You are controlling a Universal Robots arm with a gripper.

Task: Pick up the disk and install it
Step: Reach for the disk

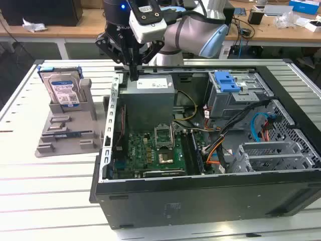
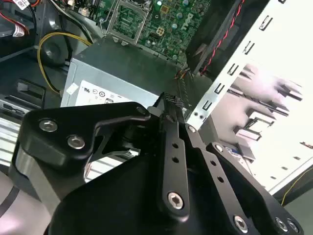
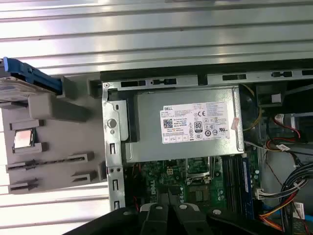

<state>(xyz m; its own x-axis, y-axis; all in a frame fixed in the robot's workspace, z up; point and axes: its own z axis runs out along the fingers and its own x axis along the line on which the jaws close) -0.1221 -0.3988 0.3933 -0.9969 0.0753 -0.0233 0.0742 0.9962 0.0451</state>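
Bright, even overhead light filled the exterior view, and the white slatted table (image 1: 30, 165) carried only a soft shadow along the computer case (image 1: 200, 201), whose interior fell darker around the motherboard (image 1: 150, 150). In the second wrist view the table beyond the case wall burned out almost to white, washing detail off the grey stand (image 2: 264, 112), while my gripper (image 2: 170, 100) sat as a black mass with small glints on its screws. In the first wrist view the slats showed bands of glare, and the power supply (image 3: 146, 127) was evenly lit
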